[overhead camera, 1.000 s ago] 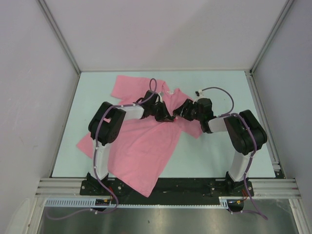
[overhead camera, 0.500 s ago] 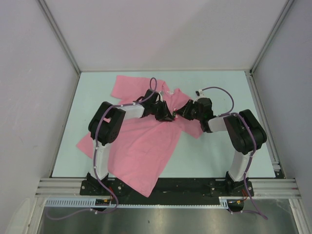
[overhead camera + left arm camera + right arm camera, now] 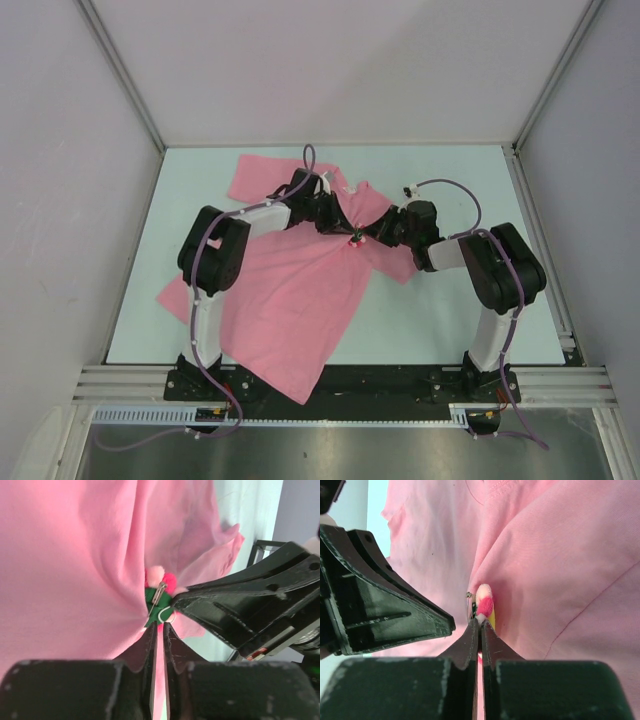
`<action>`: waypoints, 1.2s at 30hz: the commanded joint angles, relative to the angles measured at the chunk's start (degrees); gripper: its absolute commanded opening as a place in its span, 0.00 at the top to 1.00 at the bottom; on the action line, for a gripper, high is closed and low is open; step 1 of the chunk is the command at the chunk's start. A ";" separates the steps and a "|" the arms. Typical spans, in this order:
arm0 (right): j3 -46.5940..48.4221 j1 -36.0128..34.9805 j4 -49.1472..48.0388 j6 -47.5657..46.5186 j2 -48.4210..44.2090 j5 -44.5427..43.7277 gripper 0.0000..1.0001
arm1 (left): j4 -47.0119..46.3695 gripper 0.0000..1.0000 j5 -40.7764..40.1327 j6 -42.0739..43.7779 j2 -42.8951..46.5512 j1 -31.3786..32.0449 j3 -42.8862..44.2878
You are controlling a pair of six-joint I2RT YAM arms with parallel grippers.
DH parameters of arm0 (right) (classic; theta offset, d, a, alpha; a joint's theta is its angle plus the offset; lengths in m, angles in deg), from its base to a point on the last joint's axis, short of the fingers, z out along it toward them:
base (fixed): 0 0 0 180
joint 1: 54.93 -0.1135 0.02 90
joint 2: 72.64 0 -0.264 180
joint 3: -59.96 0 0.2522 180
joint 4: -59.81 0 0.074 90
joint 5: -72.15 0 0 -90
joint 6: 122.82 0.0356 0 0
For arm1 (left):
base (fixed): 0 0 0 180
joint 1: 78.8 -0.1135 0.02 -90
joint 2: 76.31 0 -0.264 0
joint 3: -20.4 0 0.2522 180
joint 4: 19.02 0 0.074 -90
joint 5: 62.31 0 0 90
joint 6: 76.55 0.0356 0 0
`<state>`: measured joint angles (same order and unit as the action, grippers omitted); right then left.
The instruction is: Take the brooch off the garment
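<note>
Right now your two grippers meet over the shirt [image 3: 290,300], which lies crumpled on the worktop [image 3: 450,310] with its hem reaching over the near edge by the left arm's base. The brooch [image 3: 484,605] sits on the shirt's upper part, near the collar, in the narrow gap between the two grippers. From above it shows only as a small red and green speck.

Your right gripper [image 3: 480,622] is clenched, its fingers pressed together with the tips nipping the brooch's near edge. In the right wrist view you see a pale pink petal on top, red below it and a sliver of yellow at the side, all rising straight off the fingertips. The fabric around it is drawn up into a ridge.

Your left gripper [image 3: 159,627] is almost fully closed and hovers just beside the brooch. A thin strip of pink cloth shows between its fingers. From that wrist view you see the brooch's back: green backing, a silver safety pin lying across it and a wire loop at its lower end. The right gripper's black finger touches the brooch from the right. Folds of cloth radiate from the brooch.
</note>
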<state>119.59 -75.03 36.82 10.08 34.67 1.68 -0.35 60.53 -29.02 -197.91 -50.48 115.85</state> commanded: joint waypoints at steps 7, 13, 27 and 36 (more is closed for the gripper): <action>-0.07 0.32 -3.94 0.17 0.89 1.92 0.89 | -1.92 0.96 1.26 -0.50 -1.71 0.25 2.42; 0.01 0.32 -4.12 0.26 0.89 1.83 0.81 | -2.80 1.00 1.26 -0.76 -1.97 0.34 1.81; 0.54 0.23 -5.26 0.52 2.38 2.09 0.69 | -4.29 1.00 1.44 -1.47 -1.62 1.22 0.40; 0.72 0.15 -4.29 0.26 2.12 1.74 0.72 | -10.53 0.71 -0.76 -4.89 6.72 -1.15 -7.77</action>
<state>119.50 -74.88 33.87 10.67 36.55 3.08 -6.21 60.84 -31.56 -197.72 -50.05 110.39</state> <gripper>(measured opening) 0.279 0.192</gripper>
